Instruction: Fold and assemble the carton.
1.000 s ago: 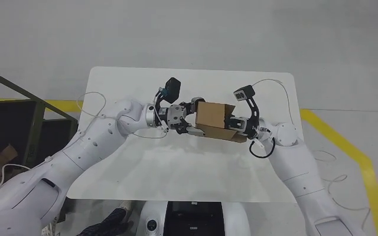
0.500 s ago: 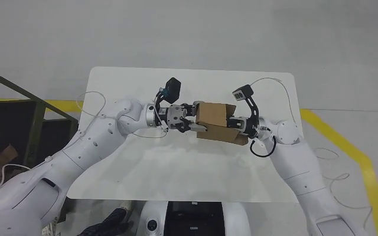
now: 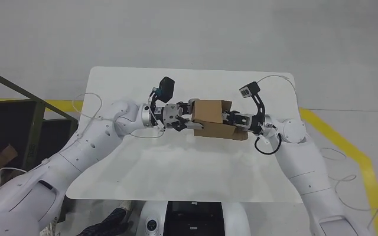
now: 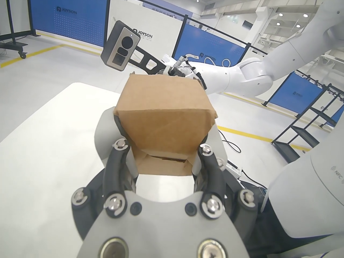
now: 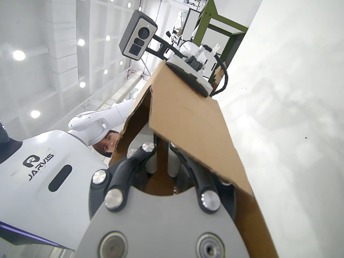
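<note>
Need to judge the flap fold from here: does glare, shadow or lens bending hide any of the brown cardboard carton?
Top view: flat, even light on the brown cardboard carton, only a faint shadow beneath it on the white table. Left wrist view: the wide lens bows the background; the carton's near face sits in mild shade. Right wrist view: bright ceiling lamps flare; the carton's inside is dark.
</note>
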Motion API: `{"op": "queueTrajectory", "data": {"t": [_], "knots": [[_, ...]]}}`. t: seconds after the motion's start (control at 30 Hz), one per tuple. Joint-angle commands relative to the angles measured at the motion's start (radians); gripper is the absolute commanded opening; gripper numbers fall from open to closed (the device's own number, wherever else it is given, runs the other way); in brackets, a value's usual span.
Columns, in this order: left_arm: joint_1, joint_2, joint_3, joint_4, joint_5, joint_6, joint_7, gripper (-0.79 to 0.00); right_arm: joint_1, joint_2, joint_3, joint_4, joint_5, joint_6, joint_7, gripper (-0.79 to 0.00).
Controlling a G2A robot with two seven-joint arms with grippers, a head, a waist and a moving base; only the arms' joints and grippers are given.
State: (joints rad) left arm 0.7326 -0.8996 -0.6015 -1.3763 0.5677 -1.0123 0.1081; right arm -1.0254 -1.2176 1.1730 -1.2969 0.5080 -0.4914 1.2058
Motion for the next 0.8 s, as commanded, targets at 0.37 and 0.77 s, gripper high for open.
{"op": "queueTrajectory", "data": {"t": [0.37, 0.77], "knots": [[0.028, 0.029, -0.048, 0.031, 0.048, 0.000, 0.057, -0.413, -0.101, 0.050, 0.191, -0.096, -0.054, 0.038, -0.062, -0.785], [0.041, 0.034, -0.083, 0.041, 0.090, 0.000, 0.098, -0.413, -0.202, 0.067, 0.174, -0.308, -0.150, 0.135, -0.067, -0.785]]}}
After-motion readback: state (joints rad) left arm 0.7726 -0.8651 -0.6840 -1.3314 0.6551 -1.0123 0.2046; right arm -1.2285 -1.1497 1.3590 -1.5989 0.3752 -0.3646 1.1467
